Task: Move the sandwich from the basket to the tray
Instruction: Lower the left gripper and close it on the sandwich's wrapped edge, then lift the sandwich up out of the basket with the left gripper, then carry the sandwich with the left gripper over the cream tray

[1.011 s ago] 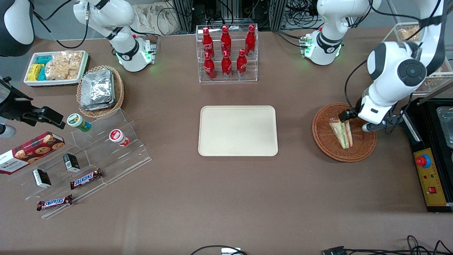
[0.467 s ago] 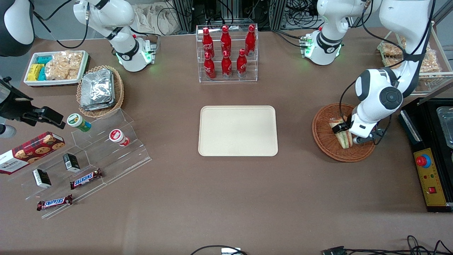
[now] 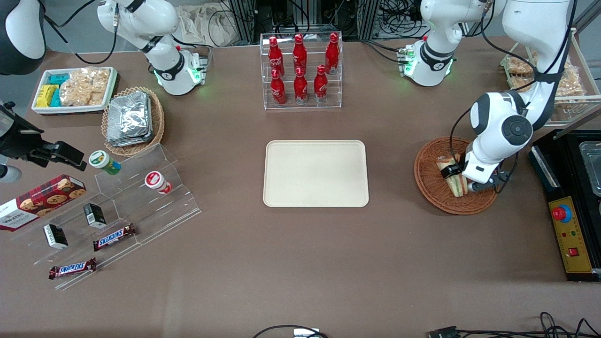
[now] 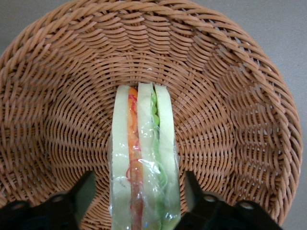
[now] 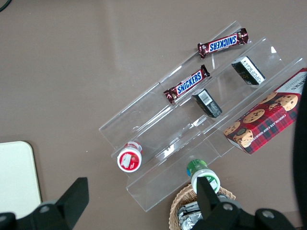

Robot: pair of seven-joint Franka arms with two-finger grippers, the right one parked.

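Note:
A plastic-wrapped sandwich (image 3: pixel 456 187) (image 4: pixel 144 158), a white-bread wedge with orange and green filling, lies in the round brown wicker basket (image 3: pixel 429 180) (image 4: pixel 216 96) toward the working arm's end of the table. My left gripper (image 3: pixel 460 180) (image 4: pixel 140 184) is down in the basket and open. One finger stands on each side of the sandwich, with a small gap to the wrap on both sides. The wrist hides part of the sandwich in the front view. The beige tray (image 3: pixel 315 172) lies flat at the table's middle with nothing on it.
An acrylic rack of red bottles (image 3: pixel 300 70) stands farther from the front camera than the tray. A black control box (image 3: pixel 570 234) sits beside the basket. A foil-packet basket (image 3: pixel 131 119), snack tray (image 3: pixel 73 89) and acrylic steps with snacks (image 3: pixel 117 206) lie toward the parked arm's end.
Over the last second the arm lowered the gripper into the basket, straddling the sandwich. In the last half second it has barely moved.

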